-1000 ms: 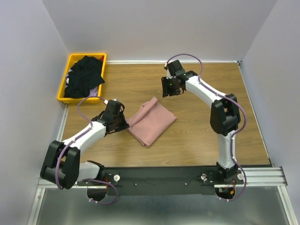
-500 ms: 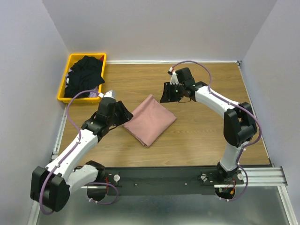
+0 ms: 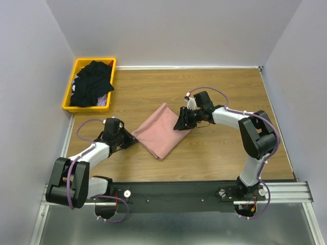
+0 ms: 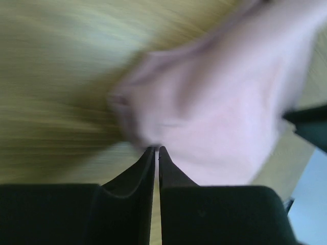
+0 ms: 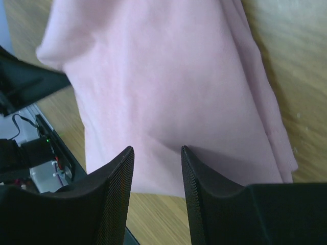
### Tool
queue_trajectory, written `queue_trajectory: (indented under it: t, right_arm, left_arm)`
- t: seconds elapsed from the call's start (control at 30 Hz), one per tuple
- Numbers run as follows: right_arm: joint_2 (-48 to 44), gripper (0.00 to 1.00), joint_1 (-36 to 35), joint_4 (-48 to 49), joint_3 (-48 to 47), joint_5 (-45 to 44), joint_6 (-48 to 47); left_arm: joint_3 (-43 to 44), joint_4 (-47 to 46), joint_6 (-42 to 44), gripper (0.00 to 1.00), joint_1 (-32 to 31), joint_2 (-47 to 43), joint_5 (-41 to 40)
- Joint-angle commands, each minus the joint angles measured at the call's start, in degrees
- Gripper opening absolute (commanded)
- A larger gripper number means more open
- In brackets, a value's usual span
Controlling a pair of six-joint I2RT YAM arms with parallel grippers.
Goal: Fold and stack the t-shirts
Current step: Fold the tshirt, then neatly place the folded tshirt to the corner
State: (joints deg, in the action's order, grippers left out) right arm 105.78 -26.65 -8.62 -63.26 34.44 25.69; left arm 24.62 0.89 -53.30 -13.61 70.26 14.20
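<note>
The dusty pink t-shirt [image 3: 162, 130] lies folded flat in the middle of the table, plain side up. My left gripper [image 3: 132, 140] is low at the shirt's left corner. In the blurred left wrist view its jaws [image 4: 156, 149] are shut, tips touching the edge of the pink cloth [image 4: 219, 102] with nothing seen between them. My right gripper [image 3: 182, 124] is over the shirt's right edge. In the right wrist view it [image 5: 157, 149] is open, fingers spread just above the pink cloth [image 5: 153, 76]. The black t-shirts [image 3: 92, 82] lie piled in the yellow bin.
The yellow bin [image 3: 82, 108] stands at the table's far left corner. White walls close in the left, back and right sides. The black rail with the arm bases [image 3: 173, 191] runs along the near edge.
My right gripper came down and nearer onto the shirt's right edge. My left arm is still at the shirt's left corner. The shirt has barely shifted.
</note>
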Motion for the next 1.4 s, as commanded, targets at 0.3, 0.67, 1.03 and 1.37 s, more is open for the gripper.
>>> queue_trajectory:
  t: [0.3, 0.67, 1.03, 1.37]
  right_arm:
    - [-6.0, 0.49, 1.9, 12.0, 14.6, -2.6, 12.1]
    - [-11.8, 0.49, 1.9, 16.6, 13.2, -1.7, 15.9]
    - [3.0, 0.51, 2.0, 17.5, -8.3, 3.9, 12.2]
    - [20.3, 0.51, 7.0, 22.4, -18.4, 6.6, 14.6]
  left_arm:
    - [11.6, -6.8, 7.5, 0.13, 6.5, 19.8, 3.8]
    - [26.6, -6.8, 12.0, 0.19, 6.5, 24.7, 6.7]
    - [13.1, -21.3, 7.7, 0.34, -1.2, 8.0, 4.5]
    - [18.8, -32.7, 1.8, 0.20, 0.9, 32.7, 10.2]
